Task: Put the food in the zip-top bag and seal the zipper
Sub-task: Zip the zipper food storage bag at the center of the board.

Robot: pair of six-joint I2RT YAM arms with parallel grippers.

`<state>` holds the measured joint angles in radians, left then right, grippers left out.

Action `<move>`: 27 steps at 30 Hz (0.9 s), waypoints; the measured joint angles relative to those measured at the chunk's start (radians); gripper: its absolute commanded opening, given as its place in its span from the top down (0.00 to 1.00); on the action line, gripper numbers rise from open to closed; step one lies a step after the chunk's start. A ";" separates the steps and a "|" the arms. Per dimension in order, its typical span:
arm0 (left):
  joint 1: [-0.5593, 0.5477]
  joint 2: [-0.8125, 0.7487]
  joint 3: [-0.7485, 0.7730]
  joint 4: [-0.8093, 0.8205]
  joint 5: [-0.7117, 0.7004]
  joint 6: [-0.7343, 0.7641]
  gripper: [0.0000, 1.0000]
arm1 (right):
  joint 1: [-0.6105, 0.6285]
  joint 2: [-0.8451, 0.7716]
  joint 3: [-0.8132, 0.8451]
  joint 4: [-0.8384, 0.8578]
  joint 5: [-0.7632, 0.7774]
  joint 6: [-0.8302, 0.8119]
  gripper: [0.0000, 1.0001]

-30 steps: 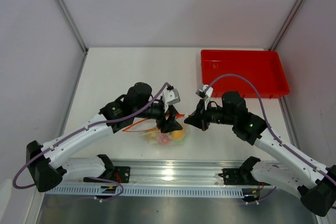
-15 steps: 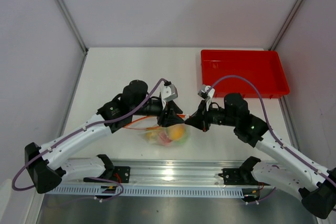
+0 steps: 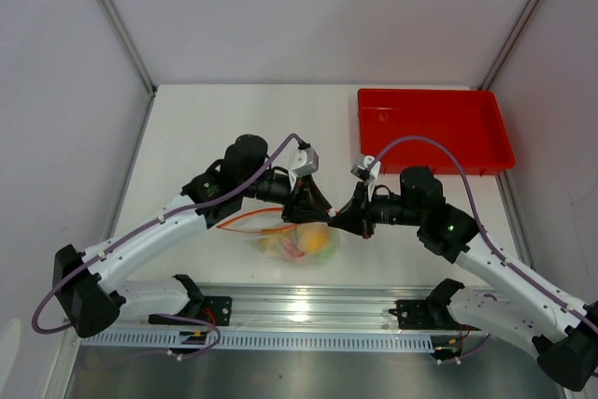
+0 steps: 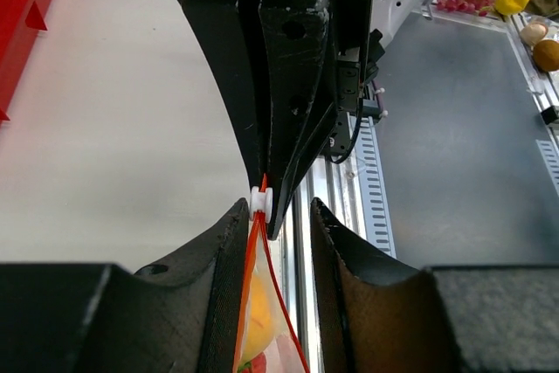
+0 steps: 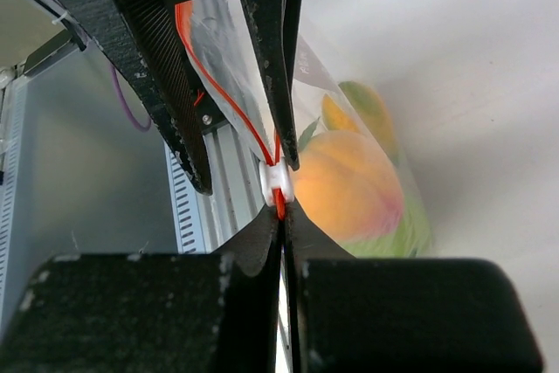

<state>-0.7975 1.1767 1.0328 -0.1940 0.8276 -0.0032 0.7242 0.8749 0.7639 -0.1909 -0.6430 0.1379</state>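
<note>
Clear zip-top bag [image 5: 319, 72] holds orange and green fruit [image 5: 345, 185].

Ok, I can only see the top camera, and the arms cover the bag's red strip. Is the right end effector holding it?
Observer: Yes. Its wrist view shows the right end effector shut on the zipper, right beside a little white slider.
Operator: And is the left one squeezing too?
Observer: Not yet. The left end effector is open. It straddles the zipper, and there's a gap showing on one side.
</note>
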 measured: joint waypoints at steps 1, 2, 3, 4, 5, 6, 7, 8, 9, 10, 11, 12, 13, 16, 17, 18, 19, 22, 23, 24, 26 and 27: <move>0.002 0.003 0.002 0.000 0.009 -0.002 0.63 | 0.000 0.000 0.000 0.000 -0.002 0.000 1.00; 0.003 0.006 0.004 0.002 0.016 -0.005 0.63 | 0.000 0.000 0.000 0.000 -0.004 0.000 1.00; 0.004 0.010 0.005 0.003 0.020 -0.007 0.62 | 0.000 0.000 0.000 0.000 -0.006 0.000 1.00; 0.004 0.014 0.006 0.005 0.024 -0.008 0.61 | 0.000 0.000 0.000 0.000 -0.010 0.000 1.00; 0.004 0.018 0.006 0.005 0.026 -0.008 0.60 | 0.000 0.000 0.000 0.000 -0.011 0.000 1.00; 0.004 0.022 0.006 0.005 0.026 -0.009 0.59 | 0.000 0.000 0.000 0.000 -0.013 0.000 1.00; 0.004 0.027 0.006 0.005 0.026 -0.009 0.57 | 0.000 0.000 0.000 0.000 -0.014 0.000 1.00; 0.004 0.032 0.006 0.005 0.026 -0.014 0.55 | 0.000 0.000 0.000 0.000 -0.016 0.000 1.00; 0.004 0.035 0.006 0.005 0.025 -0.016 0.52 | 0.000 0.000 0.000 0.000 -0.018 0.000 1.00; 0.004 0.037 0.006 0.005 0.024 -0.017 0.51 | 0.000 0.000 0.000 0.000 -0.019 0.000 1.00; 0.004 0.038 0.006 0.005 0.024 -0.021 0.51 | 0.000 0.000 0.000 0.000 -0.020 0.000 1.00; 0.004 0.039 0.006 0.006 0.024 -0.023 0.53 | 0.000 0.000 0.000 0.000 -0.020 0.000 1.00; 0.004 0.039 0.006 0.006 0.024 -0.023 0.53 | 0.000 0.000 0.000 0.000 -0.020 0.000 1.00; 0.004 0.039 0.006 0.006 0.024 -0.024 0.59 | 0.000 0.000 0.000 0.000 -0.020 0.000 1.00; 0.004 0.039 0.006 0.006 0.024 -0.024 0.60 | 0.000 0.000 0.000 0.000 -0.021 0.000 1.00; 0.004 0.039 0.006 0.006 0.024 -0.024 0.63 | 0.000 0.000 0.000 0.000 -0.021 0.000 1.00; 0.004 0.039 0.006 0.006 0.025 -0.024 0.64 | 0.000 0.000 0.000 0.000 -0.020 0.000 1.00; 0.004 0.039 0.006 0.006 0.026 -0.024 0.68 | 0.000 0.000 0.000 0.000 -0.020 0.000 1.00; 0.004 0.040 0.006 0.006 0.027 -0.024 0.69 | 0.000 0.000 0.000 0.000 -0.020 0.000 1.00; 0.004 0.041 0.006 0.006 0.031 -0.024 0.72 | 0.000 0.000 0.000 0.000 -0.020 0.000 1.00; 0.004 0.044 0.006 0.006 0.035 -0.025 0.74 | 0.000 0.000 0.000 0.000 -0.020 0.000 1.00; 0.004 0.046 0.007 0.006 0.039 -0.025 0.77 | 0.000 0.000 0.000 0.000 -0.020 0.000 1.00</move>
<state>-0.7933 1.2228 1.0401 -0.1883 0.8669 -0.0280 0.7242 0.8749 0.7639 -0.1905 -0.6628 0.1379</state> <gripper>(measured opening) 0.267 0.002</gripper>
